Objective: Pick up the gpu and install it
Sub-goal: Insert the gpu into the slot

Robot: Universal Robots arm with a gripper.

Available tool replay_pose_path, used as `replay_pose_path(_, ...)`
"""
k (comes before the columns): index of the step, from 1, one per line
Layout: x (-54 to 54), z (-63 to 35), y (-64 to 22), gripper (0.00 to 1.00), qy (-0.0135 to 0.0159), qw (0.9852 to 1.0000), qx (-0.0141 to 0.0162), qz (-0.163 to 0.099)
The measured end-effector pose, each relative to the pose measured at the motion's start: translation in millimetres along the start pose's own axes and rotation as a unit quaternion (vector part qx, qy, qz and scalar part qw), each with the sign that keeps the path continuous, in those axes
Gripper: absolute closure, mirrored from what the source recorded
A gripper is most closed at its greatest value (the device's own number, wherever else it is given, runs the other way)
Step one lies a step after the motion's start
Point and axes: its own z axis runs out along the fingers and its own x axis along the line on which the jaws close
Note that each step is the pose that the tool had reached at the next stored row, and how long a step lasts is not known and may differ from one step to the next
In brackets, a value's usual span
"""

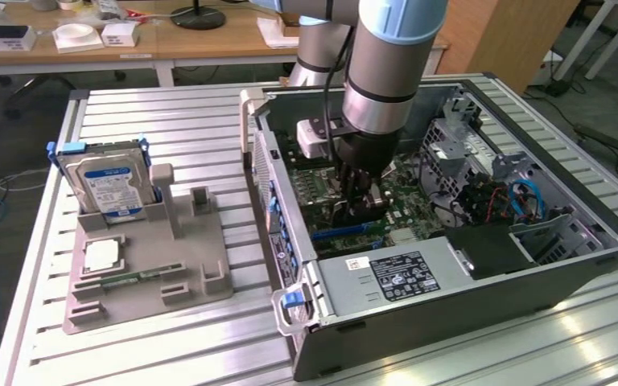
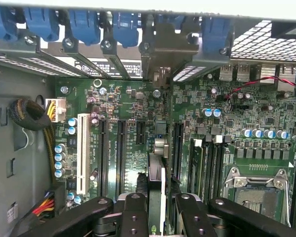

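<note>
GPU on edge inside the case

The gpu (image 2: 157,170), a thin card seen edge-on with its silver bracket end farthest from the gripper (image 2: 156,217), stands upright between the gripper's fingers (image 2: 133,212), directly beneath it and over the motherboard's slots.

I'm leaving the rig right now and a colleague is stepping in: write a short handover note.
End effector: shut on the gpu, held edge-on between its fingers, low inside the open computer case.
Gpu: standing over the motherboard among the expansion slots; whether it is fully seated cannot be told.
Done: gpu picked up and brought into the case.
Left: seating the gpu and releasing it.
Hard drive stands in the grey holder outside the case.
</note>
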Motion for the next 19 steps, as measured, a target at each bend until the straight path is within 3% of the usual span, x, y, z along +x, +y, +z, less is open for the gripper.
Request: replay_pose_path(19,-0.2,5.2,0.0,0.73,0.0,1.0,0.0,0.0)
